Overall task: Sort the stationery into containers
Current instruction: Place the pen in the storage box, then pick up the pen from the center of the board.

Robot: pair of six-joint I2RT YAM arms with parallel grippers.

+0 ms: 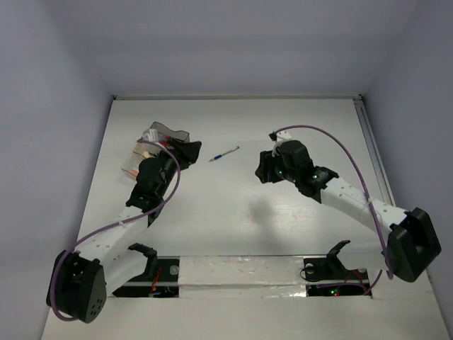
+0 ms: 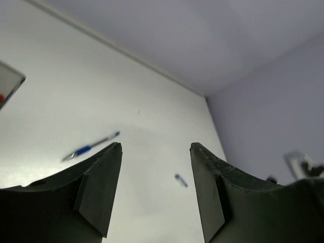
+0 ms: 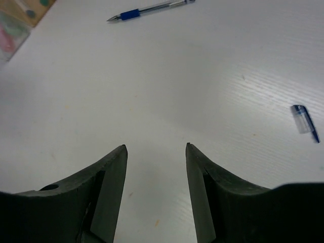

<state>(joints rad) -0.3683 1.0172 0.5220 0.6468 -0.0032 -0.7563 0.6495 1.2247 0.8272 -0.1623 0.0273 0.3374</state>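
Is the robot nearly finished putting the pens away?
Nearly, it seems. Some things already lie in the trays at the far left. Nothing is in hand: the left claw and right claw are open and empty. Left to sort: one blue pen on the table and a small cap lying apart from it.

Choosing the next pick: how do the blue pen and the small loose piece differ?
The blue pen is long and slim; the loose piece is short, stubby, clear, cap-like. The pen lies ahead of the right tool, the piece off to one side. Both have blue parts and lie flat on the table.
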